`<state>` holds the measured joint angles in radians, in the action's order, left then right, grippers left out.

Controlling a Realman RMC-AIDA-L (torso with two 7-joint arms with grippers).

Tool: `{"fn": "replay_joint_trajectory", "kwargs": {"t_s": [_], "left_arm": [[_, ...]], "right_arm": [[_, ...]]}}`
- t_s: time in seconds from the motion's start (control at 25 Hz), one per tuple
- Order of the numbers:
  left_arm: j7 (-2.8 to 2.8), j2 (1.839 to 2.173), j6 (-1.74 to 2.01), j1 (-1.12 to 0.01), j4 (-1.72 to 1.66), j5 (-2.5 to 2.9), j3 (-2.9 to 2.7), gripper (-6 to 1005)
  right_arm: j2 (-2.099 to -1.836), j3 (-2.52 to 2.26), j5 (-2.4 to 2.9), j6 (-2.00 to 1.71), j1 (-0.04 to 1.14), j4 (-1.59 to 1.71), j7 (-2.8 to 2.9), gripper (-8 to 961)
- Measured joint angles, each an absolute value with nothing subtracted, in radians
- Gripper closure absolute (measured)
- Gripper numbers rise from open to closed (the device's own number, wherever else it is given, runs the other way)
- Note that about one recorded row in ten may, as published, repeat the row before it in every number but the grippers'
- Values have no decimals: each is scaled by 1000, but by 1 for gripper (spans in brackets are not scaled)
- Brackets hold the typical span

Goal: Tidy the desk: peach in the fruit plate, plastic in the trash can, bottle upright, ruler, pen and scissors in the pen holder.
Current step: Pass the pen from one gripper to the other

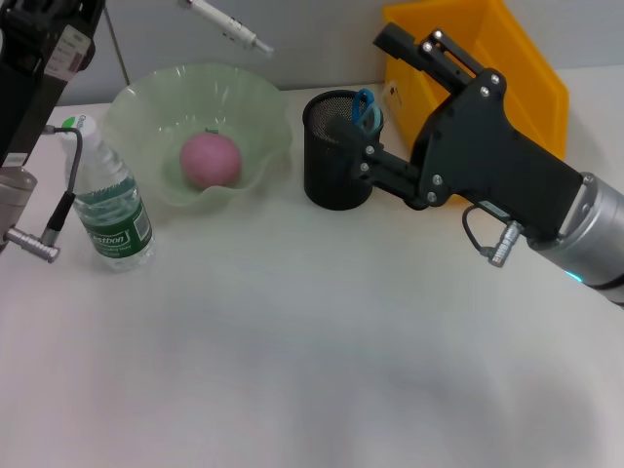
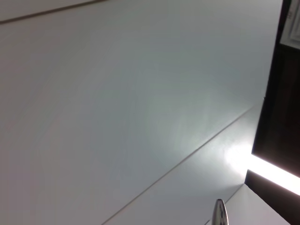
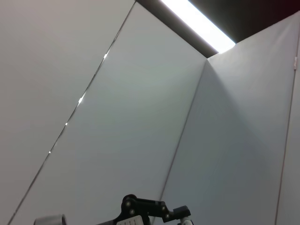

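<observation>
A pink peach [image 1: 210, 159] lies in the green fruit plate [image 1: 263, 107]. The bottle [image 1: 112, 210] stands upright left of the plate. Blue scissors [image 1: 366, 109] stick out of the black mesh pen holder [image 1: 331, 171]. My right gripper [image 1: 376, 97] is open in the air, both fingers well above the holder. A white pen [image 1: 232, 26] hangs in the air above the plate; its upper end runs off the top edge, where my left arm [image 1: 39, 68] holds it. The ruler and the plastic are out of view.
The yellow trash can [image 1: 517, 68] stands behind my right arm at the back right. A cable and plug [image 1: 34, 244] from the left arm hang close to the bottle. Both wrist views show mostly walls and a ceiling light; a slim silvery tip [image 2: 220, 214] pokes into the left wrist view.
</observation>
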<state>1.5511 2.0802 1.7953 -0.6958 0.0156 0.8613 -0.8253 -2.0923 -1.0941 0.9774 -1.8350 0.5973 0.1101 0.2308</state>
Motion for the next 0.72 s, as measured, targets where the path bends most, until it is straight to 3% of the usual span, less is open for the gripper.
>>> {"fn": "replay_joint_trajectory", "kwargs": {"t_s": [0.72], "left_arm": [[1479, 2080, 1790, -739, 90, 869, -807, 861]], "right_arm": [[-2092, -1092, 951, -1695, 728, 44, 100, 201]]}}
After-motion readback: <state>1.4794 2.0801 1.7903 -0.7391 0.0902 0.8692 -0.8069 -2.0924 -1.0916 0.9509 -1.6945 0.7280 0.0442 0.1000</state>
